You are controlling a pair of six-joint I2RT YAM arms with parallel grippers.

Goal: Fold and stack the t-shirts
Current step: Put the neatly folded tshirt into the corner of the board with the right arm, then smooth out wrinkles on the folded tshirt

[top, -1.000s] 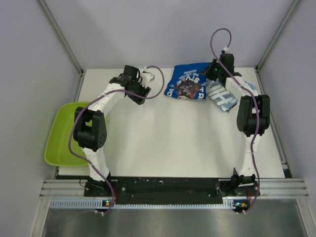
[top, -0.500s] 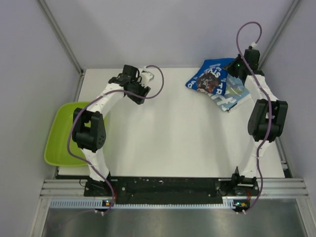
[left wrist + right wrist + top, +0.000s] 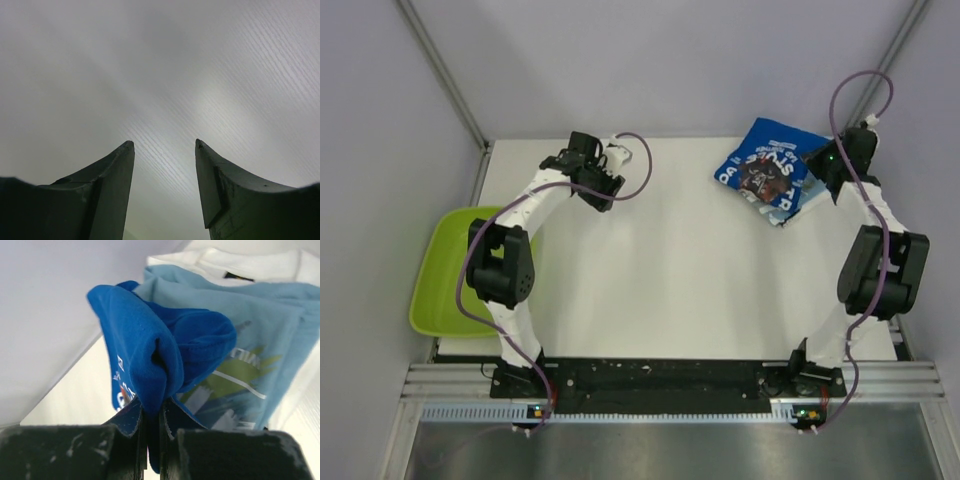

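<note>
The folded royal blue t-shirt [image 3: 766, 166] with white lettering and a dark print lies at the table's far right, on top of the lighter teal-blue t-shirt [image 3: 792, 203], of which only an edge shows. My right gripper [image 3: 823, 163] is shut on a bunched edge of the royal blue t-shirt [image 3: 150, 365] at its right side. In the right wrist view the teal-blue t-shirt [image 3: 250, 340] lies beneath and behind it. My left gripper [image 3: 602, 192] is open and empty over the bare table at the far left; its fingers [image 3: 107, 190] frame only tabletop.
A lime-green plastic tub [image 3: 445, 270] sits off the table's left edge. The enclosure's right wall and frame post stand close to the right arm. The white table [image 3: 660, 280] stretches between the arms.
My right gripper has dragged the royal blue t-shirt from the far middle of the table rightward onto the teal-blue t-shirt. The left arm has not moved.
</note>
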